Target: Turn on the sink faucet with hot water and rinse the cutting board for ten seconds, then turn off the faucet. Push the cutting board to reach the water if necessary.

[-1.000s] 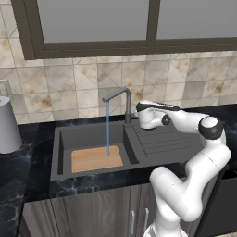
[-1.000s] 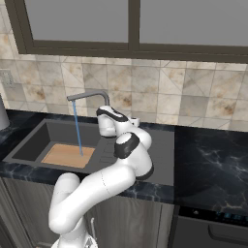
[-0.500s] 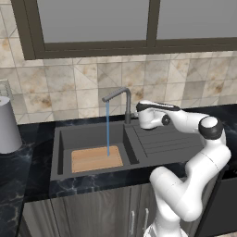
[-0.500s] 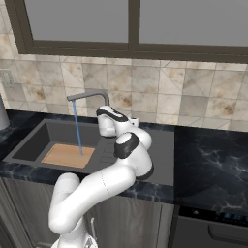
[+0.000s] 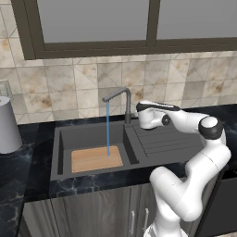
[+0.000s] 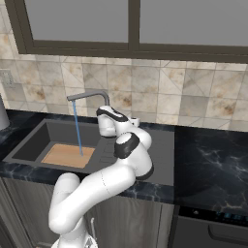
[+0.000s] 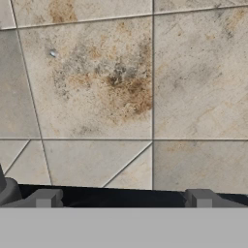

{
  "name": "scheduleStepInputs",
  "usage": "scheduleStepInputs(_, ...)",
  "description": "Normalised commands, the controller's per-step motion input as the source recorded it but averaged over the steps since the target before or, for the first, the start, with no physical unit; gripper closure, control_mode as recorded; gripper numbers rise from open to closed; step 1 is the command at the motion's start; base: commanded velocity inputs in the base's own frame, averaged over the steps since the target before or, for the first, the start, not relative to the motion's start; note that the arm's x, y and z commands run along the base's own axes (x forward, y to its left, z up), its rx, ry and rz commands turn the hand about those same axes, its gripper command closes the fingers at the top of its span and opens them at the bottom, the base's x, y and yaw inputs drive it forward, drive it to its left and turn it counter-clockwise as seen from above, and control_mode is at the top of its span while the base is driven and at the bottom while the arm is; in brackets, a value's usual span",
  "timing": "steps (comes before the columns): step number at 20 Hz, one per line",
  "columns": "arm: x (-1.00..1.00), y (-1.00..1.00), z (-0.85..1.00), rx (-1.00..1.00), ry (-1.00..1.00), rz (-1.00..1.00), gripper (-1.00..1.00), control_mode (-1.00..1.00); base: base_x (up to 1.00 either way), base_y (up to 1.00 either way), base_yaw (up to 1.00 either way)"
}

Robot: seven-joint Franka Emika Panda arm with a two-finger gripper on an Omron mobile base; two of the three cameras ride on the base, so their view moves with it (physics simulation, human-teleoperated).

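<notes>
Water ran onto the cutting board.
The water fell from the sink faucet onto the cutting board in the sink; the gripper, fingers wide apart, faced the wall tiles.

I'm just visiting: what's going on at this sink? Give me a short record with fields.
water: running, thin blue stream from the faucet spout
cutting board: flat in the sink basin, the stream landing on it
tool: open, holding nothing, beside the faucet post, facing the tiled wall
arm: stretched over the ribbed drainboard
</notes>
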Motion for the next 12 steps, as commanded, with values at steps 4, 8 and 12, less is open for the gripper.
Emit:
scheduleStepInputs(4, 0.00, 0.00, 0.00, 0.00, 0.00, 0.00, -1.00, -1.00, 0.00, 0.00, 0.00)
scheduleStepInputs(8, 0.00, 0.00, 0.00, 0.00, 0.00, 0.00, -1.00, -1.00, 0.00, 0.00, 0.00)
scheduleStepInputs(12, 0.00, 0.00, 0.00, 0.00, 0.00, 0.00, -1.00, -1.00, 0.00, 0.00, 0.00)
